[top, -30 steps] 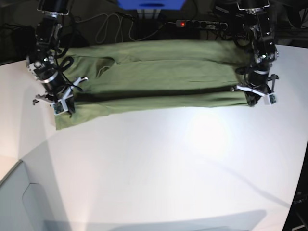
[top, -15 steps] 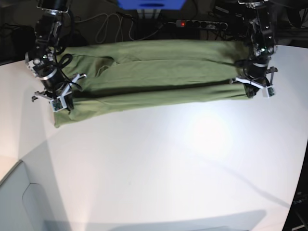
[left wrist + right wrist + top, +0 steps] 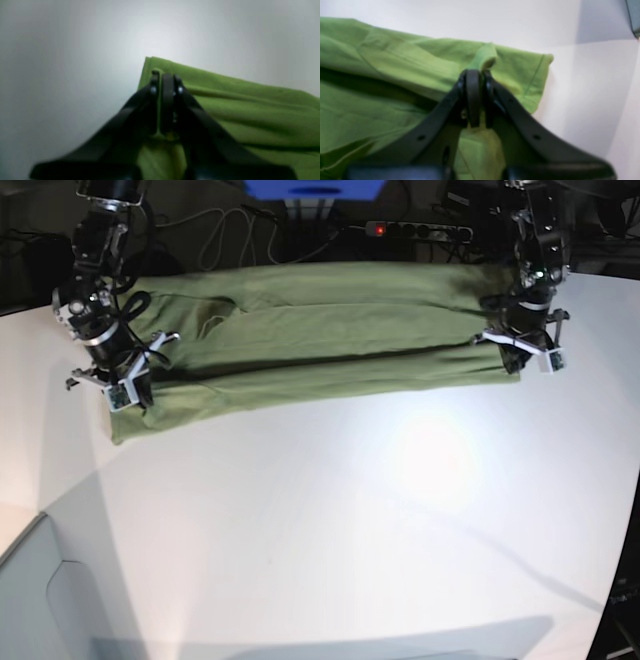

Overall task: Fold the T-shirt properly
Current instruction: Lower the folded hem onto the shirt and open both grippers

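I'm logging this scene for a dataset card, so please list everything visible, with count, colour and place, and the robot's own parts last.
T-shirt: one, olive green, stretched across the far part of the table, a long fold lifted over it.
Table: one, white, fills most of the base view; its near part is bare.
Power strip: one, black with a red light, behind the table's far edge.
Cables: several, light-coloured, behind the table left of centre.
Blue object: one, top centre, cut off by the frame.
Left gripper: one, black, shut on the T-shirt's end at base-view right.
Right gripper: one, black, shut on the T-shirt's end at base-view left.
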Available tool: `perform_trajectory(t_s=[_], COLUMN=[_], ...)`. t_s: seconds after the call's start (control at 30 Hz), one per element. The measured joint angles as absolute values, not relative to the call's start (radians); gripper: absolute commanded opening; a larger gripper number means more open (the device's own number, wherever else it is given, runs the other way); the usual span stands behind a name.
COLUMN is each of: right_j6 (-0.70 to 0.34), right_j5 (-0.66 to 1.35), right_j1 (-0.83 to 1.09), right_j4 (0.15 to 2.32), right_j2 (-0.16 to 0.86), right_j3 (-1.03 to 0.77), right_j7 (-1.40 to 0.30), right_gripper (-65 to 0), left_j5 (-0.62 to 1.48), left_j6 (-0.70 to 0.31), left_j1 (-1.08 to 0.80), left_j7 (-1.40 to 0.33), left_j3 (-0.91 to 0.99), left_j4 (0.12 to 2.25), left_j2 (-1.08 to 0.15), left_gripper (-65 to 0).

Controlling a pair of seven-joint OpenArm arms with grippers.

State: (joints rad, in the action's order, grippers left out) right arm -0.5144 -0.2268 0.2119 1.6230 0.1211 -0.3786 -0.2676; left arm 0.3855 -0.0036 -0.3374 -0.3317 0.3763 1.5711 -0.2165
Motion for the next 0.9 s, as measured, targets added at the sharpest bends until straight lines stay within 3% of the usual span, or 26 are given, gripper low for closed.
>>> perform_trajectory(t_s=[0.37,0.47,0.57,0.67,0.73,0.9], right_j6=[-0.514,-0.554,-0.617,-0.629,-0.631,-0.631], right_j5=[-0.227,-0.229,-0.231,-0.231,-0.233,-0.231], right_j1=[0.212,0.212,0.212,0.212,0.212,0.205], right_j4=[1.623,1.623,1.633,1.676,1.705,1.728], right_j2=[0.121,0.121,0.119,0.110,0.099,0.099], right_j3=[-0.378,-0.379,-0.390,-0.437,-0.464,-0.457], right_j7=[-0.279,-0.316,-0.320,-0.315,-0.318,-0.320], right_gripper=[-63.4,-54.3,-40.9,-31.1,-28.0,-27.7], left_j5=[0.385,0.385,0.385,0.383,0.383,0.382], left_j6=[-0.004,-0.004,-0.004,-0.004,-0.001,-0.001], left_j1=[-0.335,-0.335,-0.335,-0.335,-0.336,-0.336], left_j7=[-0.332,-0.333,-0.333,-0.333,-0.334,-0.333], left_j3=[0.374,0.371,0.371,0.372,0.374,0.376], left_j4=[1.568,1.568,1.568,1.568,1.572,1.576], left_j2=[-0.216,-0.216,-0.216,-0.216,-0.216,-0.210], left_gripper=[-65.0,-65.0,-65.0,-53.4,-45.9,-43.0])
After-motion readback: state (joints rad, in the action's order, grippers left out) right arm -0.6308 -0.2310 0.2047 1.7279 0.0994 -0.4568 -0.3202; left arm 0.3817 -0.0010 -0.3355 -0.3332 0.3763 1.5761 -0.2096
